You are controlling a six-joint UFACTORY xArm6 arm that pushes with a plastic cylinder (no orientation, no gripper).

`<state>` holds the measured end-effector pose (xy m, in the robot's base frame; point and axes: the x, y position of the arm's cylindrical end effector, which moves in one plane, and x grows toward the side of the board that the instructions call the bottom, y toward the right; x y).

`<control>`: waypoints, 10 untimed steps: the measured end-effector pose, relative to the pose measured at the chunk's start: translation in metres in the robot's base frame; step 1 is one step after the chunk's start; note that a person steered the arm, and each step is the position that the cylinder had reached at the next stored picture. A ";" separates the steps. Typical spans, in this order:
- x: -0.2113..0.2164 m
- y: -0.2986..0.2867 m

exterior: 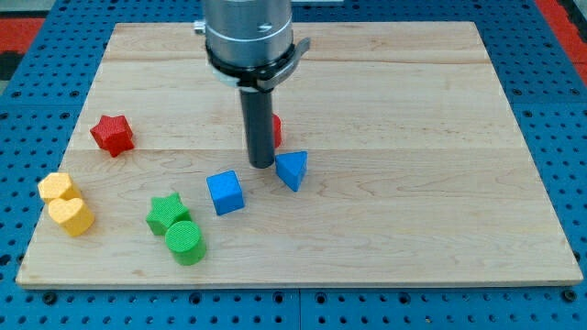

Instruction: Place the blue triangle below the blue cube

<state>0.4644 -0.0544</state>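
The blue triangle [292, 170] lies near the board's middle. The blue cube [225, 192] sits to its left and slightly lower in the view. My tip [262, 165] stands just left of the blue triangle, close to its upper left edge, and up and right of the blue cube. I cannot tell whether the tip touches the triangle.
A red block [276, 129] is mostly hidden behind the rod. A red star [113, 134] lies at the left. Two yellow blocks [56, 188] [71, 215] sit near the left edge. A green star [167, 214] and green cylinder [185, 242] lie at the lower left.
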 end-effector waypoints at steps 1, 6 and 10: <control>-0.014 0.006; 0.010 0.038; 0.086 0.025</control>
<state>0.5507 -0.0292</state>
